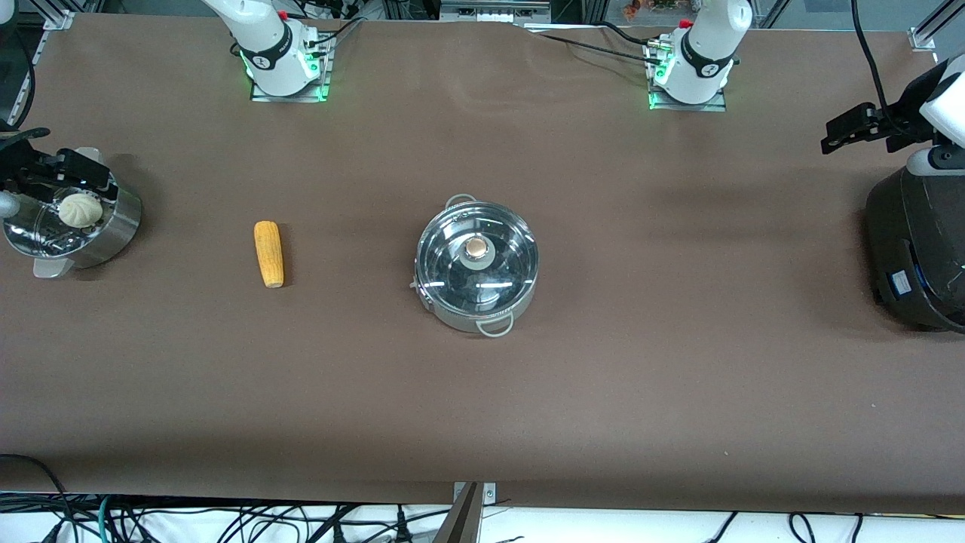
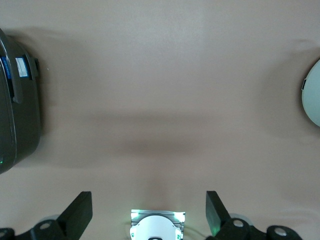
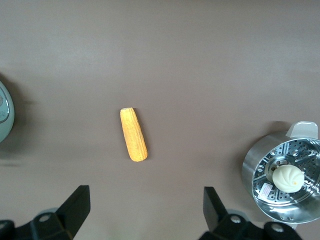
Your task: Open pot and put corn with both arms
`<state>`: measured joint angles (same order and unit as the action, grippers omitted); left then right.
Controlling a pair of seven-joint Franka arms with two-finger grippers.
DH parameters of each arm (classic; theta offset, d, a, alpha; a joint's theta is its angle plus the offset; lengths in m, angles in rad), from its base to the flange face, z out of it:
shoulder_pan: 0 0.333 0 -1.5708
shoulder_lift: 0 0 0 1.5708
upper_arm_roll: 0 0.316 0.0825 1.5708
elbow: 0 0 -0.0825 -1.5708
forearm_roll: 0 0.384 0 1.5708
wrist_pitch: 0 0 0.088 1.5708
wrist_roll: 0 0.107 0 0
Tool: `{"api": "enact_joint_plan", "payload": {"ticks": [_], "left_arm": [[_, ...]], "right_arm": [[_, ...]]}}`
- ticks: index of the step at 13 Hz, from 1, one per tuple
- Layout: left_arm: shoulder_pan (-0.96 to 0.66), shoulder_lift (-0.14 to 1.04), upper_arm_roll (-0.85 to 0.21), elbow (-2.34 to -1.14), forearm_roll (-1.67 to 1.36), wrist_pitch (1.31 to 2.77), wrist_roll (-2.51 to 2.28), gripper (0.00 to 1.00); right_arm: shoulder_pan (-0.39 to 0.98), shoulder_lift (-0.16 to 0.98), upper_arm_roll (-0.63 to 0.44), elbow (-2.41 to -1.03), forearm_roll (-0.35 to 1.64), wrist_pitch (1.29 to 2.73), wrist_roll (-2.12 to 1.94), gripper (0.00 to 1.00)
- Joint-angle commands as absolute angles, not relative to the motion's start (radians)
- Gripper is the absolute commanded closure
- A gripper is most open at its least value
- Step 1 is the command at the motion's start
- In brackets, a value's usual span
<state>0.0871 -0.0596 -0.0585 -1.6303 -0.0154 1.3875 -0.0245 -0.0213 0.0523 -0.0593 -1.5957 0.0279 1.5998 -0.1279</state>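
Pot (image 1: 476, 265): nearest the front camera of the things on the surface (image 1: 528, 392), sitting mid-surface between the two arm bases, lid (image 1: 475, 260) on with the brass-coloured knob (image 1: 476, 247) at its centre. Closed as it stands, so the lid has to come off before anything goes in.
Left jaws: spread wide and empty in the left wrist view; the left gripper (image 2: 149, 212) is raised over bare surface at the left arm's end, beside the big black cooker (image 1: 916, 253).
Right jaws: spread wide and empty in the right wrist view; the right gripper (image 3: 146, 210) is raised at the right arm's end, over bare surface beside the steel vessel (image 1: 75, 226) holding a pale bun (image 1: 81, 210).
Corn (image 1: 269, 253): lying flat on the surface, between the steel vessel and the pot, well apart from both, its long axis running toward the front camera. That lie should suit a grip across its width.
Why so placed: corn sits on the right arm's side, so I judge the right arm fit for it and the left arm for the lid knob.
Arm pose: both arms swing out from their bases to the surface ends, wrists pointing down, cameras looking straight at the surface. Neither touches anything.
Task progress: nothing begun, judging by the lid on and corn untouched.
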Motion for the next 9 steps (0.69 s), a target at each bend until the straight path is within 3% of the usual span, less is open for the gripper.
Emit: {"api": "enact_joint_plan", "payload": {"ticks": [1, 9], "left_arm": [[0.11, -0.064, -0.071, -1.626, -0.035, 1.39, -0.015, 0.0], [0.109, -0.037, -0.071, -1.624, -0.037, 1.419, -0.015, 0.0]], "right_arm": [[-0.018, 0.051, -0.061, -1.579, 0.018, 1.586, -0.137, 0.0], [-0.017, 0.055, -0.06, -1.577, 0.018, 1.582, -0.137, 0.0]]}}
